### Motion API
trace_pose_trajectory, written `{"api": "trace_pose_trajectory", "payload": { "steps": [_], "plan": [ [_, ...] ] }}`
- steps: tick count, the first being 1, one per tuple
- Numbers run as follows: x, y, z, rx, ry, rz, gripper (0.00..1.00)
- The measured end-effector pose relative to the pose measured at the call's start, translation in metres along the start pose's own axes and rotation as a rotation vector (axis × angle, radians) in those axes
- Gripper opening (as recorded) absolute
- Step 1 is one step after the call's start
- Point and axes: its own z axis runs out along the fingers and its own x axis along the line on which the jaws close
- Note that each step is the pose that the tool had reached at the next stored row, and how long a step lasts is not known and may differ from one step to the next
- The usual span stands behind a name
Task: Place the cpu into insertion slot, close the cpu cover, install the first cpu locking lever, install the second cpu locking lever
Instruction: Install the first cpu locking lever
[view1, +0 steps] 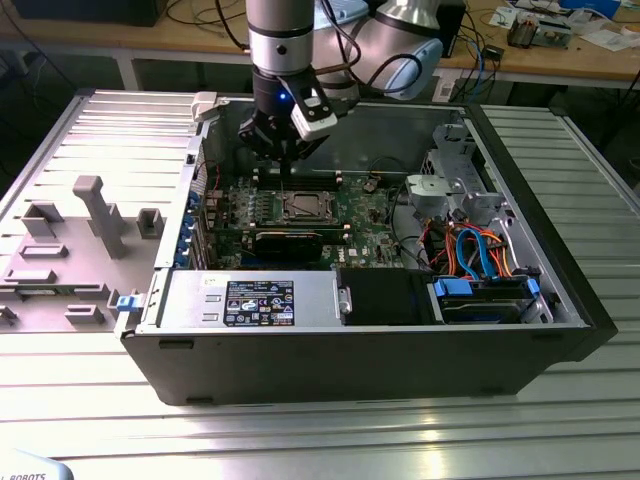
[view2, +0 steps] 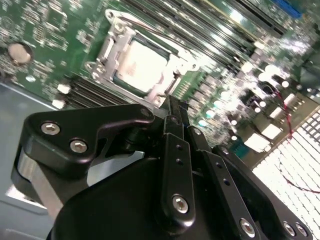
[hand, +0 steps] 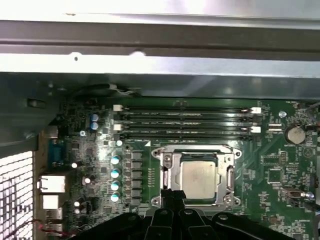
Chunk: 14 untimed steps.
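Slatted metal desk (view1: 300, 430) carries an open PC case (view1: 350, 360), lying on its side, lid off. Arm (view1: 280, 40) comes down from above into the case, over the far part of the green board (view1: 365, 225). Grey moulded tray (view1: 70, 250) with upright posts sits on the desk just beside the case, on the exterior view's left. Blue and orange cables (view1: 480, 250) bunch in the drive bay at the exterior view's right. Black hand (view1: 284, 158) hangs just above the board, near the slot (view1: 303, 206), which sits mid-board beside the row of RAM slots (hand: 185, 122). In both wrist views the hand (view2: 176, 107) (hand: 172, 196) has its fingertips pressed together with no gap; nothing visible between them. The tips sit right at the socket's edge, contact or not I can't tell. Cover (hand: 167, 172) (view2: 107, 50) lies flat over the socket, its silver frame around the chip. Cpu (hand: 198, 175) (view2: 141, 65) is seated in the slot, its pale metal top showing through the cover's window. Lever state: can't tell.
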Motion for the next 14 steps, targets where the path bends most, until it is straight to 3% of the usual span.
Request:
{"api": "trace_pose_trajectory", "payload": {
  "steps": [8, 14],
  "plan": [
    [0.0164, 0.0017, -0.0002, -0.0002, 0.0001, 0.001, 0.11],
    [0.0176, 0.0119, -0.0001, -0.0002, 0.0, 0.001, 0.11]
  ]
}}
